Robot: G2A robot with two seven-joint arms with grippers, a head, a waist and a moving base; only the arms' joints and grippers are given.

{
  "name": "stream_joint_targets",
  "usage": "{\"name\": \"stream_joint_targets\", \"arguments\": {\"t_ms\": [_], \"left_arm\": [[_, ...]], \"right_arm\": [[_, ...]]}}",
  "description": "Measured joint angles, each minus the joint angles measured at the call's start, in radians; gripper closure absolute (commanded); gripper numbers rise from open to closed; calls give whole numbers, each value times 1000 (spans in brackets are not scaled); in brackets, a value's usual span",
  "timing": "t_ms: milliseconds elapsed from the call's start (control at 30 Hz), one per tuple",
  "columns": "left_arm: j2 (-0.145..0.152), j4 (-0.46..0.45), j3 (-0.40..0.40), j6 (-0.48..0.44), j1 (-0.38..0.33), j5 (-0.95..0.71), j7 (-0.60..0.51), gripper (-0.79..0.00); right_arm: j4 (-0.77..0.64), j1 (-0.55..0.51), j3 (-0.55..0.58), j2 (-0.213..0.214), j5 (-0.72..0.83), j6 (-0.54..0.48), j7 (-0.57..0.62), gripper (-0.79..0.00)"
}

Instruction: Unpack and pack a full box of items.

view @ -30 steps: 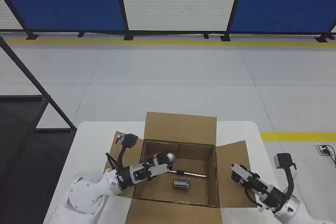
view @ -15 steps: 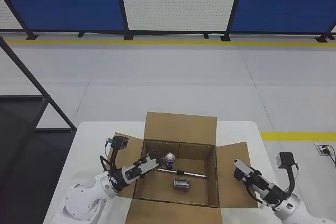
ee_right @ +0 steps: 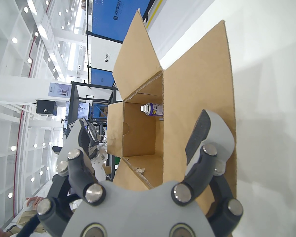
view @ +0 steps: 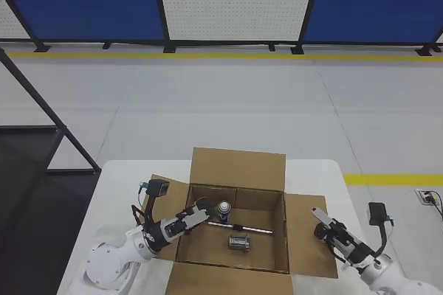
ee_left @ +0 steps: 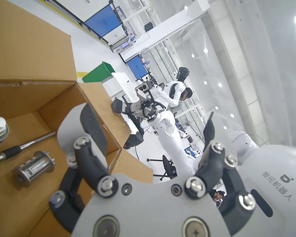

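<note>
Right tool (ee_right: 142,120) has drawn back, still at the box flap (ee_right: 199,75).

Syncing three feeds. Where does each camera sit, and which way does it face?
Top view: above the arms, looking down at the box on the table; both arms show.
Left wrist view: on the left wrist, facing into the box; left gripper shows, open.
Right wrist view: on the right wrist, facing into the box; right gripper shows, open.
Shared: all three show the spray can.
</note>
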Motion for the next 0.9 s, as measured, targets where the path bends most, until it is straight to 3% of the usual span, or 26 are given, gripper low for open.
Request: {"name": "stream_joint_targets", "arguments": {"t_ms": [900], "left_arm": [[9, -35, 3, 18, 28, 23, 46, -785]], "right_arm": [[87, 50, -57, 30, 8, -22, 138, -785]]}}
